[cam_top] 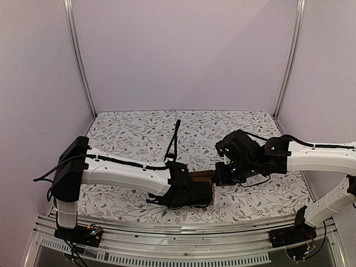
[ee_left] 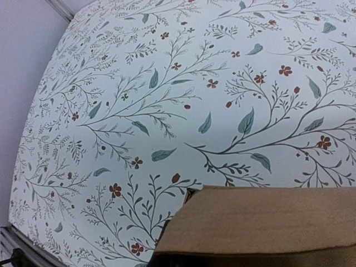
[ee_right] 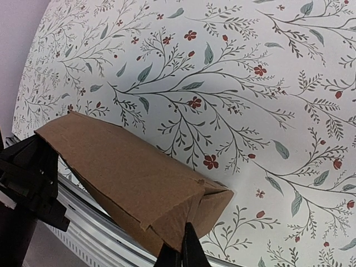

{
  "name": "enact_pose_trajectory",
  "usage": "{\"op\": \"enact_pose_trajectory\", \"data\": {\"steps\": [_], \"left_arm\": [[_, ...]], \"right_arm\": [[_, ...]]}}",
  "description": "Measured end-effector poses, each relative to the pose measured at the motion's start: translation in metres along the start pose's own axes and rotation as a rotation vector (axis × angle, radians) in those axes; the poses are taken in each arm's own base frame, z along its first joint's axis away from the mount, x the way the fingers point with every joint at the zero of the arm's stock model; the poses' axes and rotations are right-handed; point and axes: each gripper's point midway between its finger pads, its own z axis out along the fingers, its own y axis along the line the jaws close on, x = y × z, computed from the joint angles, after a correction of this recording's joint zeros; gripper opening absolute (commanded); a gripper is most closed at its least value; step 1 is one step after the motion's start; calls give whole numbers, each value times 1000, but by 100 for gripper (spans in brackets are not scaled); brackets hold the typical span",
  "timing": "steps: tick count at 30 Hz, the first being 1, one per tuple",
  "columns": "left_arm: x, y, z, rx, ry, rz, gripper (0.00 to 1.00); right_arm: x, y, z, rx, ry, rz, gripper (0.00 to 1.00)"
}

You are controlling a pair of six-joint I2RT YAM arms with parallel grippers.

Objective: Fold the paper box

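Observation:
The paper box (cam_top: 201, 177) is a slim brown cardboard box near the table's front edge, between my two grippers. In the right wrist view the paper box (ee_right: 122, 172) runs from upper left to lower right, and its near end flap stands slightly ajar. My right gripper (ee_right: 186, 250) is shut, its tips touching that end flap. My left gripper (ee_right: 28, 183) sits against the box's far end. In the left wrist view the paper box (ee_left: 261, 222) covers the fingers, so I cannot tell whether they pinch cardboard. From above, the left gripper (cam_top: 192, 196) is in front of the box and the right gripper (cam_top: 219, 173) is at its right end.
A floral tablecloth (cam_top: 139, 133) covers the table. A metal rail (cam_top: 183, 225) runs along the front edge, close under the box. Plain walls and two frame posts (cam_top: 80, 61) enclose the back and sides. A black cable (cam_top: 175, 136) rises from the left arm.

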Motion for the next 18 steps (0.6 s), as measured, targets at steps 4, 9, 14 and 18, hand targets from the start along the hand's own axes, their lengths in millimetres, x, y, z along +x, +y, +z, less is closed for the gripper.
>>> {"op": "enact_pose_trajectory", "data": {"steps": [4,9,14,18], "left_arm": [[0,0,0,-8,-1,8,0],[0,-1,0,-17,-1,20,0],[0,-1,0,-25,-1,29,0],[0,-1,0,-28,-2,37,0]], "right_arm": [[0,0,0,4,-3,4,0],[1,1,3,11,-9,4,0],[1,1,3,14,-12,1,0],[2,2,3,17,-16,0,0]]}}
